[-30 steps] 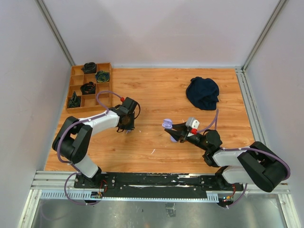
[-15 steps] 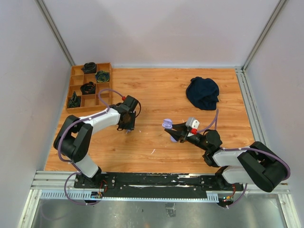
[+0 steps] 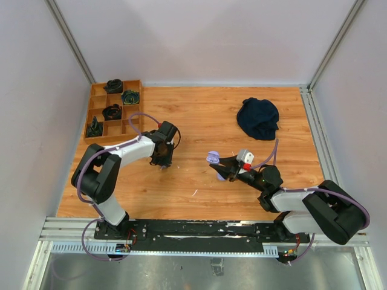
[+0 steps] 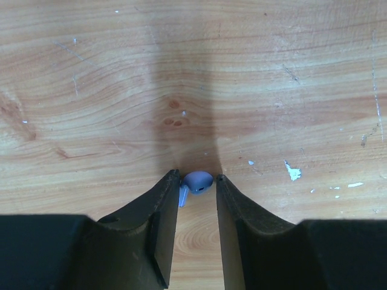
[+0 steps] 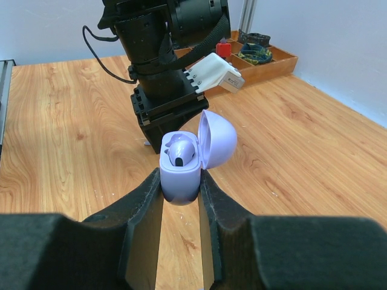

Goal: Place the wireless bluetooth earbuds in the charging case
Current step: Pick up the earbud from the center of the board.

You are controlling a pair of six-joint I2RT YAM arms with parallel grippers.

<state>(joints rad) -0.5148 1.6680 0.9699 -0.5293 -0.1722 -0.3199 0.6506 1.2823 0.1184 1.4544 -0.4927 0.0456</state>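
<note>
The narrowly parted left end effector (image 4: pixel 196 176) brackets the earbud (image 4: pixel 198 181), likely light and slippery; pinch across its rounded body.

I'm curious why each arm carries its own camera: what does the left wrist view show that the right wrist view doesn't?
Only the left wrist view: a loose lilac earbud lying on the table between the fingertips of the left claw. I cannot tell whether it is gripped.
Only the right wrist view: the open charging case pinched in the right claw, a second earbud apparently seated inside, and a wooden tray far behind.
Both: the wooden tabletop.
</note>
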